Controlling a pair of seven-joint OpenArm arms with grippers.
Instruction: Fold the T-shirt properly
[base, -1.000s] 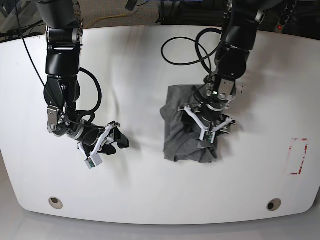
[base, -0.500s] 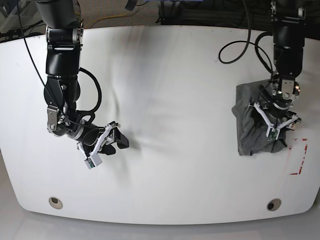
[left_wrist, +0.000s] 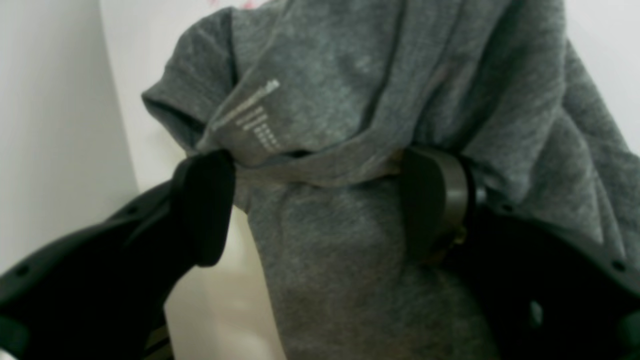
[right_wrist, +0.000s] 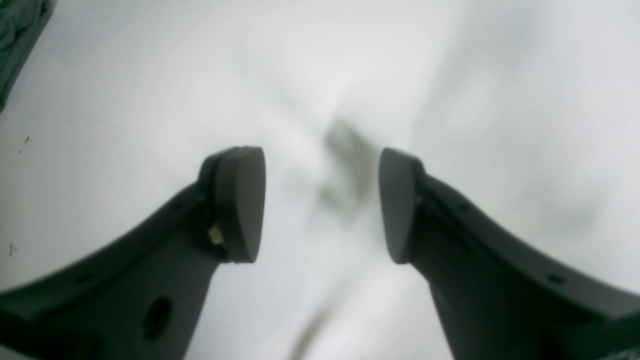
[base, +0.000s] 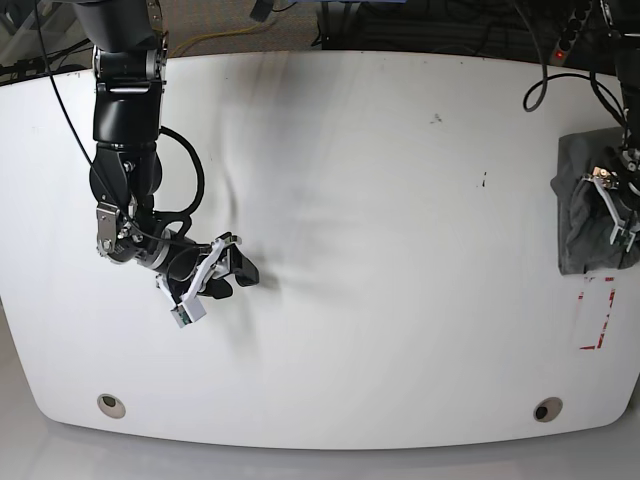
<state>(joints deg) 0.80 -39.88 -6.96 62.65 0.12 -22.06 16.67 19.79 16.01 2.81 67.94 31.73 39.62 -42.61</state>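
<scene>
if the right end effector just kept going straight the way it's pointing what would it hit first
Most likely the bare white table. The right end effector is open with nothing between its fingers; the grey T-shirt sits off to the side, though depth is unclear.

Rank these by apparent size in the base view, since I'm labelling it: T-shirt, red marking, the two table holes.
1. T-shirt, partly cut off by the frame edge.
2. Red marking.
3. Left hole and right hole: too alike to rank.

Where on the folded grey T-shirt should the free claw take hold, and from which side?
Probably the T-shirt's inner long edge, approached from the table's middle. The bundle lies at the table's left side with the left claw straddling it, so only that inner edge is open to the right claw.
</scene>
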